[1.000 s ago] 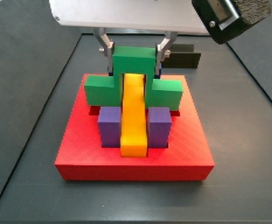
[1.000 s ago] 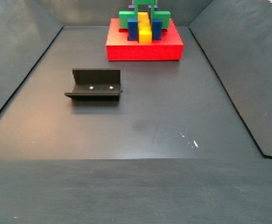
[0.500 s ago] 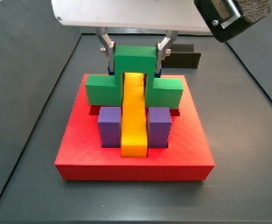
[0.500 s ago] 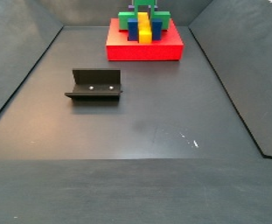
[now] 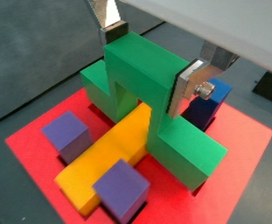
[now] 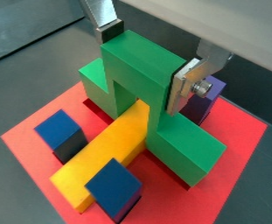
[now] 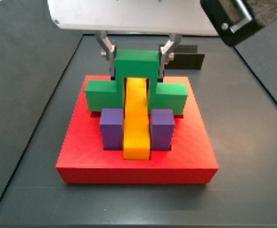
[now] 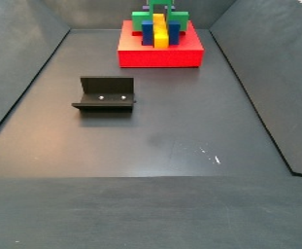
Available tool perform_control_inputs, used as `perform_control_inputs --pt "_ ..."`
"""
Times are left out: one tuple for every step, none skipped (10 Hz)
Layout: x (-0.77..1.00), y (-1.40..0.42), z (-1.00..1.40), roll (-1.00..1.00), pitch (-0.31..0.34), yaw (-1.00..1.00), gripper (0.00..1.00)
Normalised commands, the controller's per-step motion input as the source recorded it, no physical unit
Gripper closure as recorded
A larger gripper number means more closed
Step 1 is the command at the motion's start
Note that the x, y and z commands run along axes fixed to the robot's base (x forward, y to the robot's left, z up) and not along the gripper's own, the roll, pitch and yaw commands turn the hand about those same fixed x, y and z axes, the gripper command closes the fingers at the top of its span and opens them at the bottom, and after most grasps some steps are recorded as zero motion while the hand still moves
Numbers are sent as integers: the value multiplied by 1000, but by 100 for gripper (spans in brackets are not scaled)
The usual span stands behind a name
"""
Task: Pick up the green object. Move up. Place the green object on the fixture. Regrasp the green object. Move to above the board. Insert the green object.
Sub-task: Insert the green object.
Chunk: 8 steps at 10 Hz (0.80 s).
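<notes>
No writing, brand or label reads on any item I can see. In a side view, going left to right: one fixture [image 8: 105, 94], a dark L-shaped bracket with two pale dots on its flat base, standing alone on the dark floor [image 8: 153, 146], well apart from one board [image 8: 161, 51] at the far end. Board, one, red square slab, carrying the stacked blocks. Closer side view: one green object [image 7: 135, 78], matte green, raised centre block with two lower side blocks, held just above the board [image 7: 134, 158] astride one long yellow bar [image 7: 135, 116] that runs under its arch; purple blocks, two visible, left [image 7: 110, 126] and right [image 7: 163, 126] of the bar. In a wrist view I count two blue blocks [image 6: 62, 131] in front and one darker block [image 6: 201, 96] behind the silver finger [image 6: 187, 84]. Gripper [image 7: 137, 52], one, above the board's far part, its plates set against both sides of the green object's centre block, pinching it.
</notes>
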Motion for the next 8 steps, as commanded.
perform_control_inputs --pt "6 0 -40 0 0 0 100" --pt "166 111 -123 39 0 209 100" --pt "163 143 -71 41 0 286 100" --pt "129 100 -9 21 0 274 100" --pt "0 0 -37 0 0 0 100" --pt "0 -46 -83 46 1 0 100" --pt "0 -97 -103 64 11 0 100" --pt "0 -131 -123 84 23 0 100"
